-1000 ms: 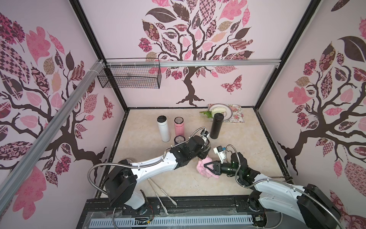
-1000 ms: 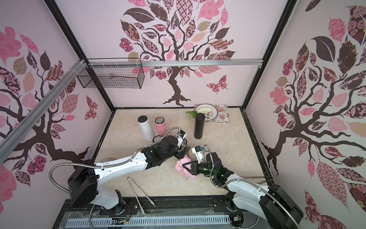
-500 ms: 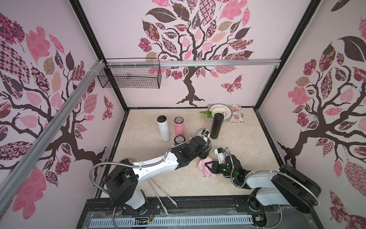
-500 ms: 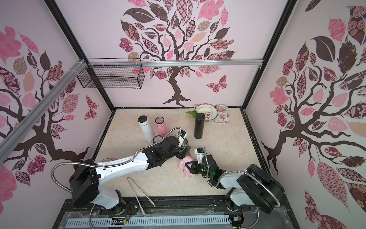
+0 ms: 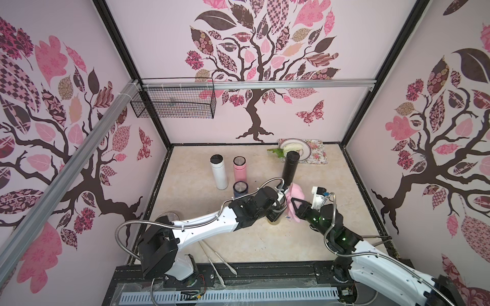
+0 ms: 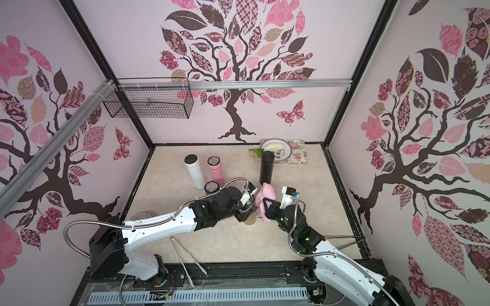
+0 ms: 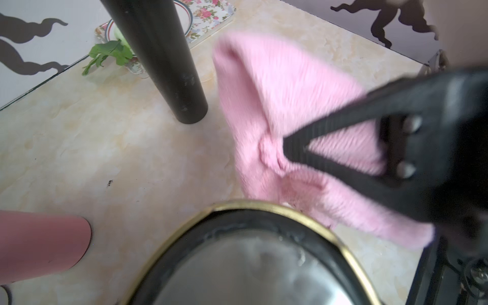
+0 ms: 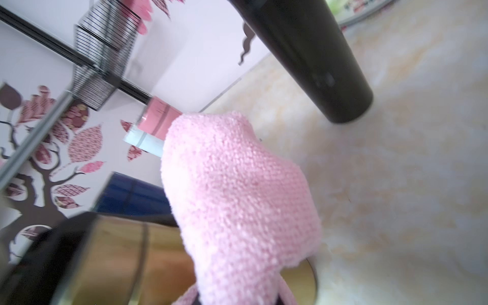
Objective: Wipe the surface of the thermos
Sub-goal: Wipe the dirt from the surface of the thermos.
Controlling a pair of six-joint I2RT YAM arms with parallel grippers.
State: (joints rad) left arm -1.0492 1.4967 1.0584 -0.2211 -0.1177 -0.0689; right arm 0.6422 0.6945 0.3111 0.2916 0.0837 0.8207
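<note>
The thermos (image 5: 275,221) (image 6: 250,220) is gold with a black lid and stands near the middle of the table. My left gripper (image 5: 275,215) (image 6: 247,215) is shut on it. In the left wrist view its gold-rimmed lid (image 7: 250,264) fills the lower part. My right gripper (image 5: 292,200) (image 6: 264,203) (image 7: 286,151) is shut on a pink cloth (image 5: 295,192) (image 6: 266,193) (image 7: 277,105). In the right wrist view the cloth (image 8: 237,198) drapes against the thermos's gold side (image 8: 118,258). My right fingertips are hidden there.
A black thermos (image 5: 290,165) stands just behind the cloth. White (image 5: 218,172), pink (image 5: 239,169) and blue (image 5: 240,188) thermoses stand to the left. A plate on a floral tray (image 5: 315,152) sits at the back. Tongs (image 5: 217,262) lie near the front edge. A wire basket (image 5: 172,106) hangs on the back wall.
My right gripper has carried the pink cloth up and toward the back, from low beside the thermos to its top. The left arm has hardly moved.
</note>
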